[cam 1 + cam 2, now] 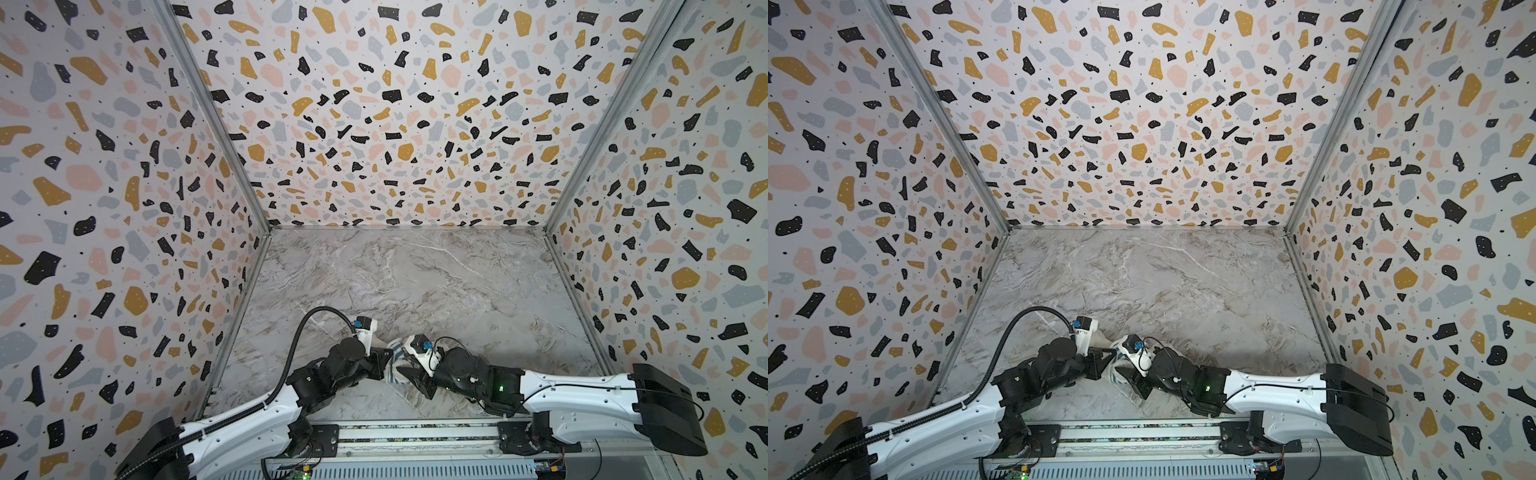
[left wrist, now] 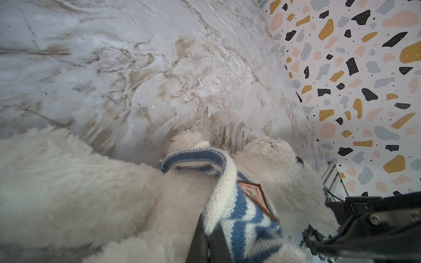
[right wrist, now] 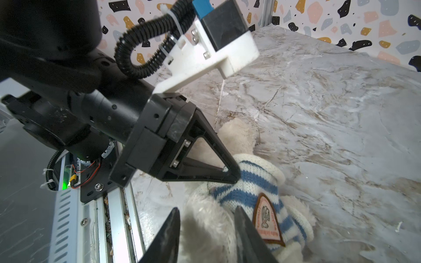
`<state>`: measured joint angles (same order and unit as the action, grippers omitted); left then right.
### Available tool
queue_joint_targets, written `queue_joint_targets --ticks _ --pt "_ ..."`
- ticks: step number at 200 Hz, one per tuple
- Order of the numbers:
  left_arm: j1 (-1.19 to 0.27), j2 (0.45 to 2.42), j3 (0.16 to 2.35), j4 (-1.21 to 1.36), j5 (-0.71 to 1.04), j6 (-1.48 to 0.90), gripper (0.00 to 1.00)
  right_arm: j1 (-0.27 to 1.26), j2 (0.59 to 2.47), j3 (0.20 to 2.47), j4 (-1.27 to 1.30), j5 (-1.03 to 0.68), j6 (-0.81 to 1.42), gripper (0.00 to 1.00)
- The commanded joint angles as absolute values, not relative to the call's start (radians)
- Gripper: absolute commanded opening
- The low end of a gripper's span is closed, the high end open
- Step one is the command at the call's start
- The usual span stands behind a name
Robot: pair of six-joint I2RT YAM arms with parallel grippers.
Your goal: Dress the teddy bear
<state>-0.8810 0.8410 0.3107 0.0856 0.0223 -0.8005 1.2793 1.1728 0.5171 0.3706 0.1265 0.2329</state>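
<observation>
- left gripper (image 3: pixel 231 176): pinched tight on the striped shirt (image 3: pixel 250 184) hem.
- teddy bear (image 2: pixel 91 182): lying on the marble table (image 1: pixel 415 282) near its front rail (image 1: pixel 415 432), between both grippers; arms hide most of it from above.
- right gripper (image 3: pixel 206 208): jaws partly apart, astride the bear's fur.
- speckled walls (image 1: pixel 104 166) all round.

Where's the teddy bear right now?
The fluffy cream-white plush teddy bear lies between the left claw and right claw, a blue-and-white striped knit shirt partly on it, at the marble tabletop's front middle in both top views.
</observation>
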Motion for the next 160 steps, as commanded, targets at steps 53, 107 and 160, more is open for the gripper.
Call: queue_joint_targets --ticks 53,107,160 --pt "-0.878 0.83 0.295 0.131 0.031 -0.813 0.0 1.284 1.201 0.554 0.37 0.091 0.195 0.22" --pt "-0.877 0.804 0.286 0.085 -0.027 -0.815 0.0 1.286 1.085 0.521 0.364 0.173 0.187 0.0" --pt "-0.867 0.76 0.262 0.036 -0.071 -0.823 0.0 1.28 0.889 0.436 0.429 0.232 0.204 0.0"
